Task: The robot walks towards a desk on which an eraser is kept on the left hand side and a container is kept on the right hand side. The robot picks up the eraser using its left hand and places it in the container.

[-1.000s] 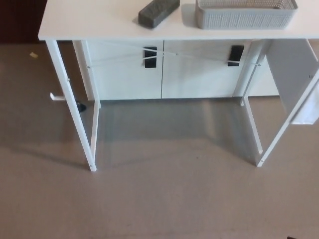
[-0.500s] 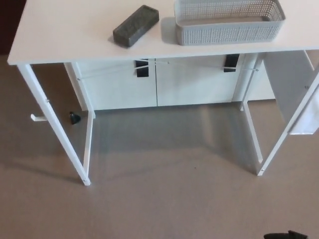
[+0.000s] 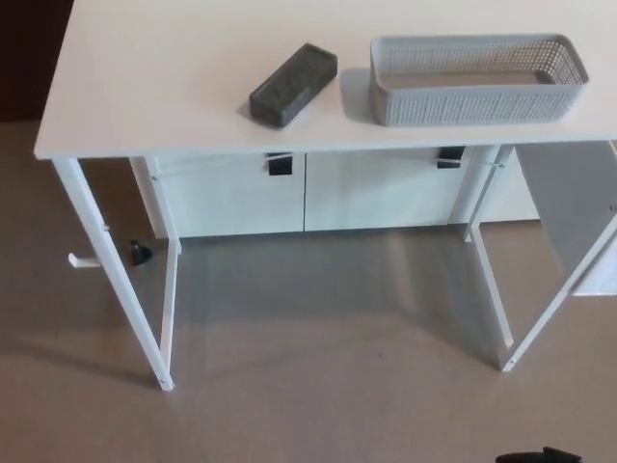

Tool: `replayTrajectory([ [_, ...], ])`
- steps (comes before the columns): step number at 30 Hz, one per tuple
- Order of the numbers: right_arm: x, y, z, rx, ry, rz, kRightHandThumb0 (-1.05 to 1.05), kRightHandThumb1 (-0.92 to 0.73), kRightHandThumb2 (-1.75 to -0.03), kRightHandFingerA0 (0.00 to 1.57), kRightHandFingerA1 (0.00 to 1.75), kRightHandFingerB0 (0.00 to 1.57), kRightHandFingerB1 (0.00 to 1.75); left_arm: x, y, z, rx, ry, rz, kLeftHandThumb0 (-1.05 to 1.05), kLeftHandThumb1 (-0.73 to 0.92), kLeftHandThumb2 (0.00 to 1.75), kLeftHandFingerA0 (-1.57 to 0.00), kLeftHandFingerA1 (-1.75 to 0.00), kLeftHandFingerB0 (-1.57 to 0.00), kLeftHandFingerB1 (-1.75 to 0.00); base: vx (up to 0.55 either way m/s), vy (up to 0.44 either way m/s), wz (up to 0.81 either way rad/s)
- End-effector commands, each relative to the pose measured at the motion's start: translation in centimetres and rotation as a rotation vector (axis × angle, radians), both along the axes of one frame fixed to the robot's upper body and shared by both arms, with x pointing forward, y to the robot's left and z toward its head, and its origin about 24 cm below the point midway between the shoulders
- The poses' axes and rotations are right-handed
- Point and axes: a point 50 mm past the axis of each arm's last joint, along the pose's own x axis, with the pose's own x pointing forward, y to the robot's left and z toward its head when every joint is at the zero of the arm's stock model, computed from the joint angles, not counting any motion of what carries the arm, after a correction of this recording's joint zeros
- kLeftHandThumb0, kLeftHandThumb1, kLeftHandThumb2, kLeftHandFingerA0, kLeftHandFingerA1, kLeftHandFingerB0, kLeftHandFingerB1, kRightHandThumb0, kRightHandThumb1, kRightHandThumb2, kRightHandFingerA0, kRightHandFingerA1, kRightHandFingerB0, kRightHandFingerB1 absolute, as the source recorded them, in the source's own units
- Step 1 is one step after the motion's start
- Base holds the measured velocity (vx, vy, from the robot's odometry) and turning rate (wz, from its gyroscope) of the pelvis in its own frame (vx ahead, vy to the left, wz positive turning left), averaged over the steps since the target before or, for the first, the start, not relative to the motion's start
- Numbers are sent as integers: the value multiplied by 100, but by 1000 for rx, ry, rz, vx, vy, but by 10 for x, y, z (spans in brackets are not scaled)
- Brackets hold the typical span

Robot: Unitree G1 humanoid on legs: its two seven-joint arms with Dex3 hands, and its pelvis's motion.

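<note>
My view has tipped further over the white desk (image 3: 145, 87) — dark eraser (image 3: 293, 84) lies flat just left of the grey mesh container (image 3: 477, 82), apart from it. Only a tip of the right hand shows — finger state unknowable.

No legible text, labels, brands or numbers: none on the eraser (image 3: 293, 84), the container (image 3: 477, 80) beside it, or the bench (image 3: 154, 87).

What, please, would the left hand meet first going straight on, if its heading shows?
It is not in view, so no heading can be told; the eraser lies on the desk, left of the container.
</note>
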Motion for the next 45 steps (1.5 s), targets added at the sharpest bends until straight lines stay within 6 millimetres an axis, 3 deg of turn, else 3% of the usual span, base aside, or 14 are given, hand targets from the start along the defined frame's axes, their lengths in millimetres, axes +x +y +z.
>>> replayTrajectory([
  [1,0,-4,0,-18,4,0,-13,-45,-54,68,49,49,44,5,4,6,61,-45,-34,-54,61,58,-50,-65,-40,-41,33,-193,8],
  [11,1,0,0,-3,0,-4,-12,-46,-54,68,49,49,44,9,5,8,89,-51,-79,-53,61,58,-51,-63,-39,-39,209,-233,5],
  [26,7,4,2,-2,-8,5,-10,-47,-53,67,47,49,42,17,7,13,123,-82,-100,-55,62,59,-50,-68,-38,-43,277,186,-11],
  [45,3,7,0,2,18,21,-12,-47,-53,67,47,47,42,9,7,10,140,-66,-115,-55,61,58,-51,-68,-38,-42,240,-28,1],
])
